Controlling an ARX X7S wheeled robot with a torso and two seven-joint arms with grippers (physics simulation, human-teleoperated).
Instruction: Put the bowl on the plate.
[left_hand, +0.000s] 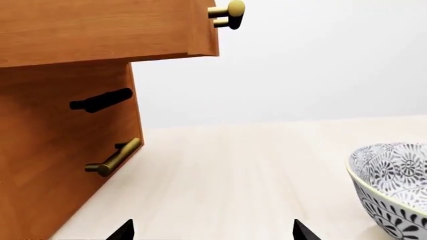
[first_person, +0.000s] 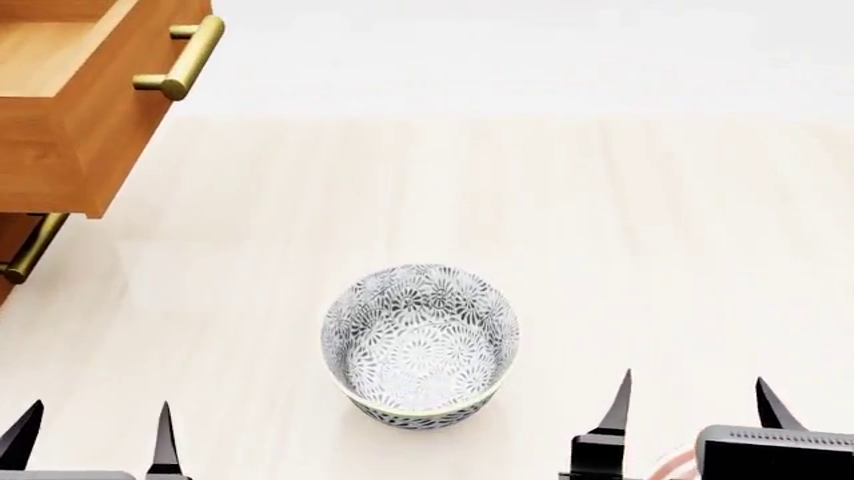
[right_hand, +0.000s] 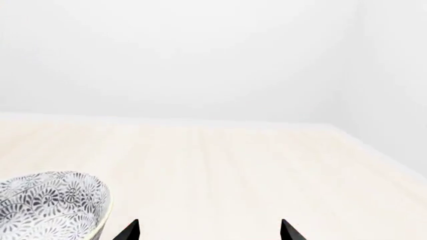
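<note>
The bowl (first_person: 420, 345), white with a dense grey floral pattern, stands upright and empty on the pale wooden table, between my two arms. My left gripper (first_person: 94, 435) is open to the bowl's left and a little nearer me, with nothing in it. My right gripper (first_person: 694, 405) is open to the bowl's right, also holding nothing. In the left wrist view the bowl (left_hand: 393, 190) sits off to one side of the open left gripper (left_hand: 213, 232). In the right wrist view the bowl (right_hand: 50, 205) lies beside the open right gripper (right_hand: 208, 231). The plate is partly in view by my right gripper.
A wooden cabinet (left_hand: 60, 150) stands at the table's far left. Its top drawer (first_person: 80, 100) is pulled open, brass handle (first_person: 180, 60) jutting over the table. A lower brass handle (first_person: 34, 250) and a black handle (left_hand: 100, 100) show on its front. A white wall backs the table.
</note>
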